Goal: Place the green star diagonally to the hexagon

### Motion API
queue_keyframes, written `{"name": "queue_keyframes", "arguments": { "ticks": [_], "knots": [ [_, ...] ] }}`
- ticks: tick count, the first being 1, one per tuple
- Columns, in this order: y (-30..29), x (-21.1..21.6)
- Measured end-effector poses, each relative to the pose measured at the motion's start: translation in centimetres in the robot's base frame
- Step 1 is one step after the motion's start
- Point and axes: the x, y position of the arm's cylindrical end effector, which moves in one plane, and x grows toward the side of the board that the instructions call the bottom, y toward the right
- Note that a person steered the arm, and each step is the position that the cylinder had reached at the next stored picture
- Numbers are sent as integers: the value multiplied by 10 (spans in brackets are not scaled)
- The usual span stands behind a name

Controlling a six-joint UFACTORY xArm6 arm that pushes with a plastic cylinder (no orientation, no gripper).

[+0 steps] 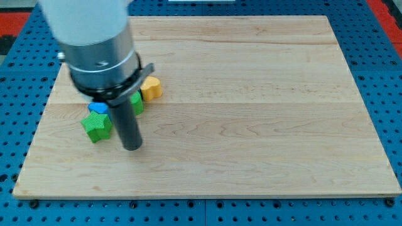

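The green star (96, 126) lies on the wooden board (251, 113) at the view's left. A blue block (98, 108), shape unclear, touches it from above and is partly hidden by the arm. A yellow heart (151, 88) sits up and to the right. Another green block (136, 102), shape unclear, is mostly hidden behind the rod, just left of the heart. My tip (131, 147) rests on the board just right of and slightly below the green star, a small gap apart.
The arm's grey and black body (100, 47) covers the board's upper left corner. A blue pegboard table (383, 63) surrounds the board on all sides.
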Motion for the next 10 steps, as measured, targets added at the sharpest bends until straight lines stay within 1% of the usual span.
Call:
{"name": "queue_keyframes", "arguments": {
  "ticks": [2,3,4,5,6,7,9,10],
  "knots": [
    [-66,-1],
    [-97,-9],
    [-107,-21],
    [-106,6],
    [-57,33],
    [-55,0],
    [-83,-48],
    [-90,-54]
  ]
}}
